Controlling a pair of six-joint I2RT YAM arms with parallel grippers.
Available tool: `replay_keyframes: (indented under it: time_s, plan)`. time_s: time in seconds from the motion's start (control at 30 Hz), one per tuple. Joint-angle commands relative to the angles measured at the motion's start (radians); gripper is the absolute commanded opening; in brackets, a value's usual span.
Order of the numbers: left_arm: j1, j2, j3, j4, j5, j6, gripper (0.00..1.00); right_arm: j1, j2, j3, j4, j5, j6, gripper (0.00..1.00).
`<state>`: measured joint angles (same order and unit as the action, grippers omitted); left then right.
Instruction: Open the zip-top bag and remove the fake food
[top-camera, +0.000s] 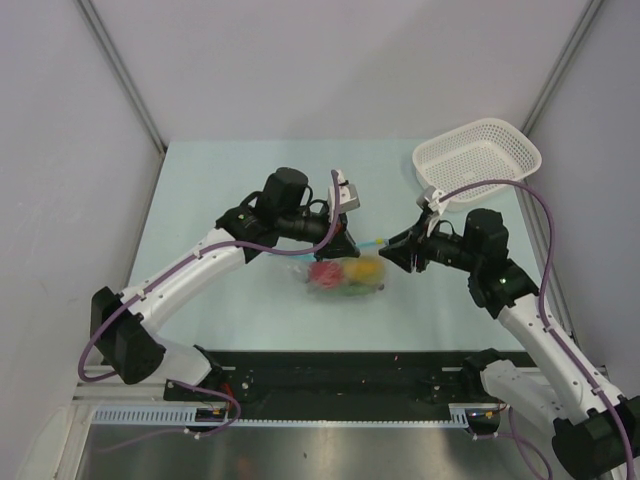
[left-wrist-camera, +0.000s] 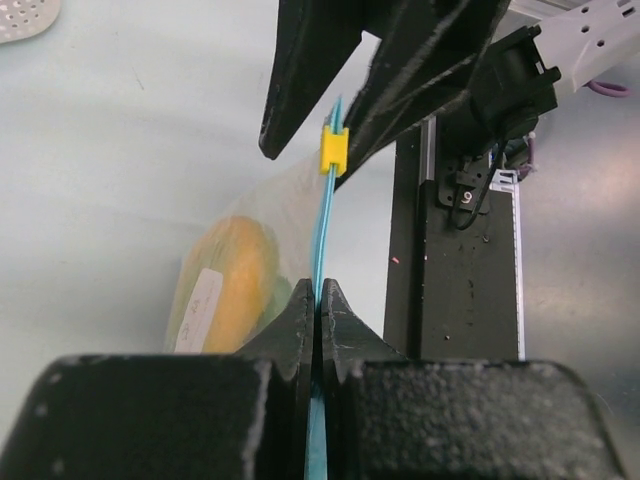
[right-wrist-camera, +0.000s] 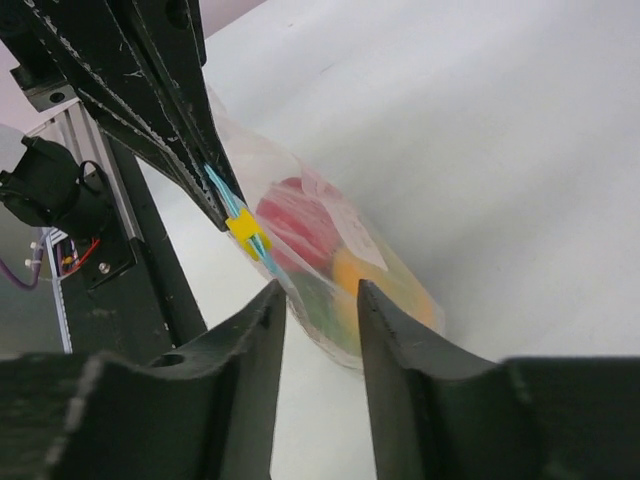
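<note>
The zip-top bag hangs just above the table's middle, its light blue zip strip held level in my left gripper. Inside it shows the fake food: a red apple, a yellow-orange mango and something green. My left gripper is shut on the strip near its right end. A yellow slider sits on the strip a little beyond that grip. My right gripper stands open, its fingertips just short of the slider, with nothing between them. A white label faces the left wrist camera.
A white mesh basket stands at the table's far right corner. The black base rail runs along the near edge below the bag. Grey walls close in on both sides and at the back.
</note>
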<state>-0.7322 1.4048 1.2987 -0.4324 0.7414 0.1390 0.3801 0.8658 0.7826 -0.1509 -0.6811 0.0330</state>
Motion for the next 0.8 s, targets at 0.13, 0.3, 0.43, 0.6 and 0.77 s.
replay_keyframes:
  time_s: [0.13, 0.3, 0.43, 0.6, 0.77]
  plan:
    - [0.005, -0.010, 0.033, 0.018, 0.027, -0.042, 0.26, -0.012, 0.022, 0.012, 0.126, -0.124, 0.045, 0.00]
    - [-0.012, -0.015, 0.040, 0.145, 0.018, -0.133, 0.73, -0.014, 0.026, 0.011, 0.090, -0.175, 0.070, 0.00]
    - [-0.032, 0.016, 0.077, 0.167, 0.007, -0.154, 0.60, -0.014, 0.024, 0.006, 0.097, -0.192, 0.091, 0.00]
    - [-0.055, 0.025, 0.083, 0.181, 0.009, -0.153, 0.59, -0.014, 0.024, 0.010, 0.109, -0.193, 0.107, 0.00]
    - [-0.070, 0.029, 0.085, 0.176, 0.019, -0.142, 0.48, -0.014, 0.024, 0.015, 0.103, -0.190, 0.111, 0.00]
